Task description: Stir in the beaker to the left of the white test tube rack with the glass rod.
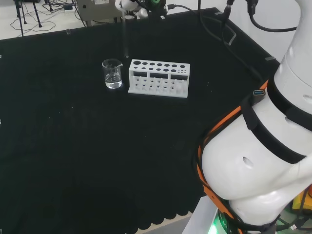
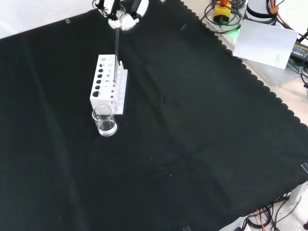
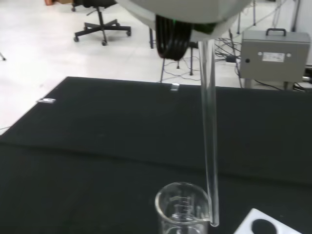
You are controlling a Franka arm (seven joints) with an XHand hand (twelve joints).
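A small clear glass beaker [image 1: 112, 74] [image 2: 104, 120] [image 3: 183, 210] with a little clear liquid stands just left of the white test tube rack [image 1: 158, 78] [image 2: 109, 84] in the head view. The hand [image 1: 129, 6] [image 2: 122, 17] is high at the far edge of the cloth, shut on the top of a thin glass rod [image 1: 126, 39] [image 2: 117, 53] [image 3: 209, 136] that hangs straight down. In the front view the rod's lower end lies over the rack. In the wrist view it ends beside the beaker's rim, outside the beaker.
The rack's holes look empty. A grey box [image 1: 97, 9] [image 3: 275, 58] and cables stand beyond the cloth's far edge. A white sheet [image 2: 267, 42] lies off the cloth at the front view's upper right. The arm's white links [image 1: 263, 156] fill the head view's right.
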